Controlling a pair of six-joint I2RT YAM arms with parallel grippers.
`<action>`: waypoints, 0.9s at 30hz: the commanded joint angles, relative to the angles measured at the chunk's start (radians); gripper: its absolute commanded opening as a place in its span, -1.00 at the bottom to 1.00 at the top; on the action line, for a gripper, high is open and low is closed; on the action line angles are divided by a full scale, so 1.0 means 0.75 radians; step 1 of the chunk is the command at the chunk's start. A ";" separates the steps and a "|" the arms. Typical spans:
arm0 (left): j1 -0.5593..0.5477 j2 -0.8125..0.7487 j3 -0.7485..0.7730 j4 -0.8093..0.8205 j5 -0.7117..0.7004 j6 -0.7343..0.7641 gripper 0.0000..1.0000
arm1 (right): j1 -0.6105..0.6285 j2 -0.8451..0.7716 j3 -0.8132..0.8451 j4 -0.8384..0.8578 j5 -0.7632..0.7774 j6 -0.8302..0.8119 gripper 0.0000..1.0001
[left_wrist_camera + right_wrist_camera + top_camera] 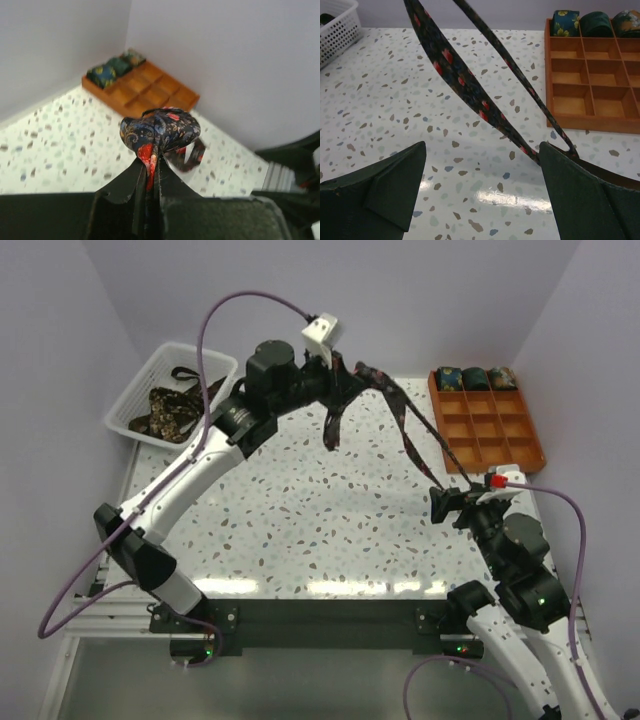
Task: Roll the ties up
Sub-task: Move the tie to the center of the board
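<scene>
A dark floral tie (405, 415) hangs in the air over the back of the table. My left gripper (345, 375) is raised and shut on a bunched fold of it (160, 130); the jaws are pressed together on the fabric (152, 162). One end dangles down (332, 435). The other part stretches down to my right gripper (447, 502). In the right wrist view the gripper (482, 145) is wide open; the wide strand (460, 75) and a thin strand (515, 70) run down to and behind its right finger (580, 190).
An orange gridded tray (500, 435) at the back right holds three rolled ties (473, 378) in its far row; it also shows in the right wrist view (580, 75). A white mesh basket (135, 400) at the back left holds more loose ties (170, 412).
</scene>
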 commanded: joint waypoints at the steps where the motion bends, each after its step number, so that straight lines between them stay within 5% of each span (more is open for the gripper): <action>1: 0.010 -0.237 -0.433 0.108 -0.011 0.173 -1.00 | 0.006 0.016 0.028 0.005 0.022 0.029 0.97; 6: 0.012 -0.606 -0.979 0.057 -0.185 0.402 -1.00 | 0.006 0.088 0.065 -0.048 0.020 0.103 0.97; 10: 0.012 -0.808 -1.308 -0.056 -0.488 0.419 -0.82 | 0.006 0.147 0.085 -0.080 0.039 0.207 0.97; 12: 0.014 -0.917 -1.429 -0.098 -0.632 0.394 -0.54 | 0.008 0.174 0.081 -0.081 0.057 0.248 0.97; 20: 0.049 -1.001 -1.575 -0.168 -1.168 0.286 0.13 | 0.008 0.590 0.137 -0.111 0.117 0.356 0.97; 27: 0.388 -0.911 -1.542 -0.138 -1.138 0.265 0.26 | -0.033 0.975 0.157 0.052 0.121 0.302 0.93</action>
